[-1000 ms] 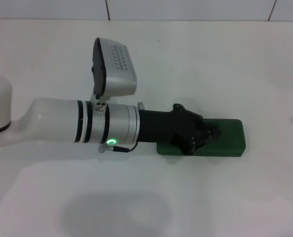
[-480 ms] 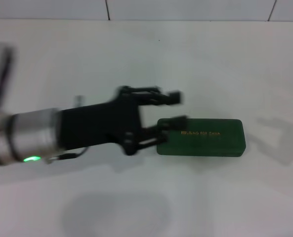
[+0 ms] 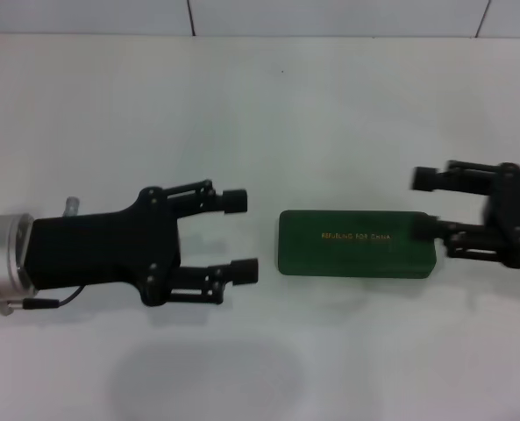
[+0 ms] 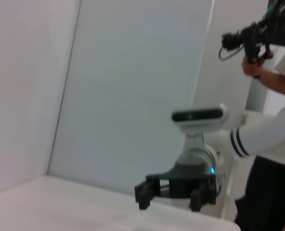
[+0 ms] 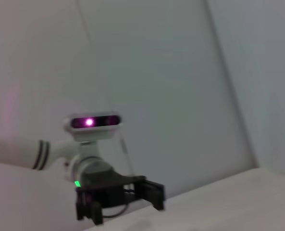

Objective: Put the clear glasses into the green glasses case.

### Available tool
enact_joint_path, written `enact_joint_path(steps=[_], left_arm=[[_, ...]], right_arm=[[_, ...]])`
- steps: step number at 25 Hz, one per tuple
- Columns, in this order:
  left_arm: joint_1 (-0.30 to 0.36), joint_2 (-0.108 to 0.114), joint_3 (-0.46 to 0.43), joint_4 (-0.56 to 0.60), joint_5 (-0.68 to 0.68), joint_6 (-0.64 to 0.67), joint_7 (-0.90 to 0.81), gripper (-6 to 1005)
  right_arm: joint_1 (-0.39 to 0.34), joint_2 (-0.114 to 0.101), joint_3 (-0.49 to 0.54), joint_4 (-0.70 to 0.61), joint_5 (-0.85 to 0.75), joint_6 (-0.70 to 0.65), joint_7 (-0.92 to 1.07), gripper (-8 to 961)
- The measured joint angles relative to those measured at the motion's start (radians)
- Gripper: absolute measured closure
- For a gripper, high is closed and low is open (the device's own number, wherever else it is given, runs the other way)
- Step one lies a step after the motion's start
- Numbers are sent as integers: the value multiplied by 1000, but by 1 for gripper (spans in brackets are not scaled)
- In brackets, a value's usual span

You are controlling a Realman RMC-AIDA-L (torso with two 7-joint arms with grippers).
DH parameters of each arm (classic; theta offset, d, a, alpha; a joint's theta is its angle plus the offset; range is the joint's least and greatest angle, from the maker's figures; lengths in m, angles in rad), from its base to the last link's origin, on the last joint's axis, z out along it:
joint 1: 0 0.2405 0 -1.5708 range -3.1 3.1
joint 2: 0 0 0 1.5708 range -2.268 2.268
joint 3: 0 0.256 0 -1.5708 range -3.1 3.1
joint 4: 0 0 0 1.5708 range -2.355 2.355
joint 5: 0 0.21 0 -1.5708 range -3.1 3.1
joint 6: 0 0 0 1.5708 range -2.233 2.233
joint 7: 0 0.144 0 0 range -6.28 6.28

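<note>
The green glasses case (image 3: 356,243) lies flat on the white table with its lid down and gold lettering on top. The clear glasses are out of view. To the left of the case, a short gap away, my left gripper (image 3: 240,235) is open with nothing between its fingers; the right wrist view also shows this left gripper (image 5: 125,202). My right gripper (image 3: 423,203) is open at the case's right end, one finger close to the case's corner. In the left wrist view the right gripper (image 4: 170,199) appears farther off.
The white table (image 3: 260,105) runs back to a tiled wall. In the left wrist view a person (image 4: 272,57) holding a camera stands behind the right arm.
My left gripper has drawn back to the left off the case and opened. The right gripper has come into view at the case's right end. The case has not moved.
</note>
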Motion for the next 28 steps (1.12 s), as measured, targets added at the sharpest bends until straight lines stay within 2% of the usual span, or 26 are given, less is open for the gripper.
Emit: enact_joint_path(steps=[3, 5, 8, 9, 12, 24, 28], left_arm=[[0, 5, -6, 0, 30, 0, -9, 261], [0, 6, -10, 0, 38, 0, -6, 152], [-1, 7, -27, 0, 42, 0, -5, 152], [-1, 8, -74, 0, 56, -1, -7, 152], [1, 8, -105, 0, 73, 0, -16, 152], [-3, 8, -111, 27, 127, 13, -123, 152], [3, 9, -111, 27, 128, 22, -125, 152]], right_arm=[[37, 2, -59, 42, 20, 8, -1, 288], [52, 2, -99, 48, 34, 9, 0, 290], [62, 2, -145, 45, 52, 8, 6, 293], [65, 2, -160, 44, 57, 7, 8, 294], [67, -1, -184, 37, 61, 3, 10, 288], [39, -2, -196, 23, 61, 4, 4, 151], [28, -2, -196, 23, 61, 6, 0, 151]])
